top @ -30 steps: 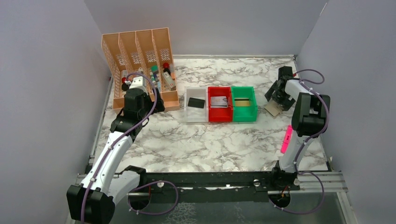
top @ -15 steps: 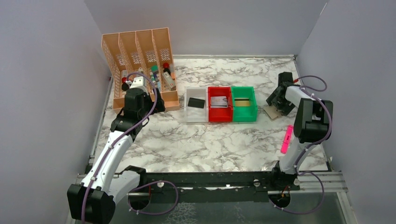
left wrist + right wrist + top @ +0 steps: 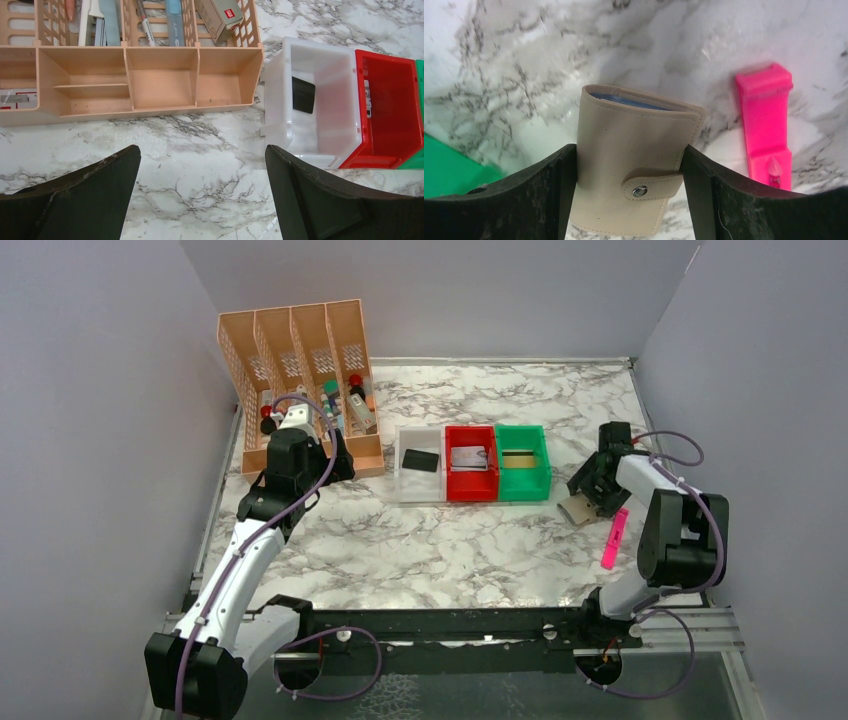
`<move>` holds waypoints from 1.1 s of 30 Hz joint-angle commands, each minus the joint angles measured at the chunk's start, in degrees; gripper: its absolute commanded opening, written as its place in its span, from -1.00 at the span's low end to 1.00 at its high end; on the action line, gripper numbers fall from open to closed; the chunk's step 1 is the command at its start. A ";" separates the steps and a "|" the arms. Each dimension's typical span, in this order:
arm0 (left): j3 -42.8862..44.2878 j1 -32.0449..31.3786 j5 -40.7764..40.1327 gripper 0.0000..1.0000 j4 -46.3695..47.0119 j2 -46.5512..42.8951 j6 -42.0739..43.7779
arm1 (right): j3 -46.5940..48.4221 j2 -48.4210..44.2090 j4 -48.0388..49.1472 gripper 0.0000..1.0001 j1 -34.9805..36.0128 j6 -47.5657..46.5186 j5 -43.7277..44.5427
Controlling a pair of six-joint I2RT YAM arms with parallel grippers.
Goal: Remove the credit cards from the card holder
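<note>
In the right wrist view the tan card holder [image 3: 634, 145] is folded, its snap strap fastened, with a blue edge showing at its far end. My right gripper [image 3: 629, 165] is shut on it, a finger against each side. From above, the card holder [image 3: 577, 509] sits low over the marble, right of the green bin. Three credit cards lie in the bins: a black one [image 3: 421, 460] in the white bin, a silver-grey one [image 3: 470, 457] in the red bin, a gold-striped one [image 3: 517, 458] in the green bin. My left gripper [image 3: 202, 200] hangs open over bare marble.
The white bin [image 3: 408, 490], red bin [image 3: 470, 492] and green bin [image 3: 523, 490] stand in a row at mid-table. An orange slotted organizer [image 3: 300, 380] with pens fills the back left. A pink plastic clip lies just beside the right gripper. Grey walls close both sides.
The right arm has drawn the card holder toward the near side, away from the back right, and its jaws have narrowed onto it. The left arm has not moved.
</note>
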 commanded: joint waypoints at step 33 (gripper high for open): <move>-0.59 0.40 5.54 0.98 4.23 2.55 -1.54 | -2.22 -21.57 -9.30 0.47 45.60 0.08 -4.79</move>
